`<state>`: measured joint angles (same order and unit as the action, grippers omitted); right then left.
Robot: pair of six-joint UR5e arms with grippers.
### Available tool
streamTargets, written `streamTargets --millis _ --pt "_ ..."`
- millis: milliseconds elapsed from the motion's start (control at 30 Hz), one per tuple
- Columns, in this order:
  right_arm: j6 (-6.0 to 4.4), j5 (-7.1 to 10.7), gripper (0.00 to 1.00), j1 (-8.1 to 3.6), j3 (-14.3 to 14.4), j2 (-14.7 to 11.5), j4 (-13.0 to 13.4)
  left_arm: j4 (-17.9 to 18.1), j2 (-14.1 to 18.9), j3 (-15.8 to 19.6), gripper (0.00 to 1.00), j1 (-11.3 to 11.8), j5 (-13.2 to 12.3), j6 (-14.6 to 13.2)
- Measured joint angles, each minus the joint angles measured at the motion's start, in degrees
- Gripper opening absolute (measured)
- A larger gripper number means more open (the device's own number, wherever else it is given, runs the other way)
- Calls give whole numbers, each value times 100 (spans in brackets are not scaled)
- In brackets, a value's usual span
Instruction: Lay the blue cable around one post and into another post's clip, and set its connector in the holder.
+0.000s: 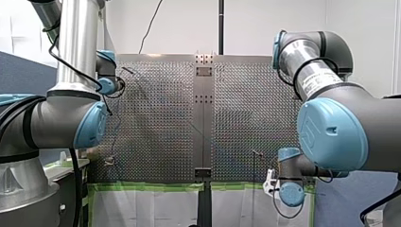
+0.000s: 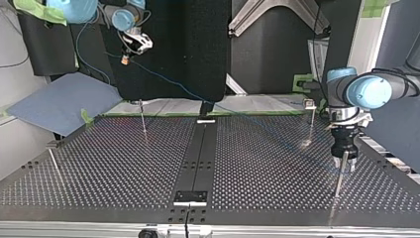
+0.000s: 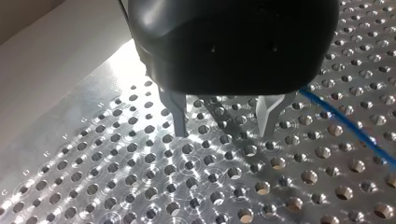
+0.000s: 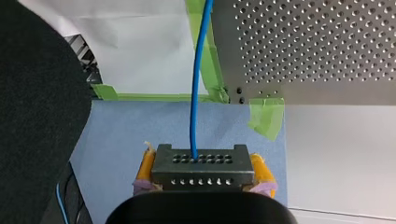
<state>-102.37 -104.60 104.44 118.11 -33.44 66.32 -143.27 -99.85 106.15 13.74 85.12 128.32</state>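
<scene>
Now, right gripper: fingers clamped on the connector, held up beyond the desk edge.
Blue cable: leads from the connector onto the desk.
Left gripper: fingers apart, empty, low over the desk, cable just beside.

Thin posts stand well apart on the table, leaving broad lanes between them. The cable stretches taut through the air over the top view's far edge, barring that way. One post rises just beside my left gripper.

Perforated table bears thin upright posts and central strip.
</scene>
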Motion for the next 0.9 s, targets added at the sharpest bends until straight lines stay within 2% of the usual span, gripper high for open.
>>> streamTargets --millis 333,533,600,633,700,900 --pt "-263 168 0 -491 -478 491 467 12 -1 0 75 12 3 0" --pt "-395 232 0 -791 -735 790 514 31 -2 2 75 27 -6 98" --pt "-409 293 0 -881 -761 881 569 59 -2 6 87 33 -35 158" --pt "-409 345 0 -943 -771 943 599 70 -2 7 87 34 -53 174" --pt "-402 423 0 -1030 -777 1030 631 82 -4 9 98 38 -86 194" --pt "-377 671 0 -1316 -782 1315 787 75 -10 11 100 42 -150 203"
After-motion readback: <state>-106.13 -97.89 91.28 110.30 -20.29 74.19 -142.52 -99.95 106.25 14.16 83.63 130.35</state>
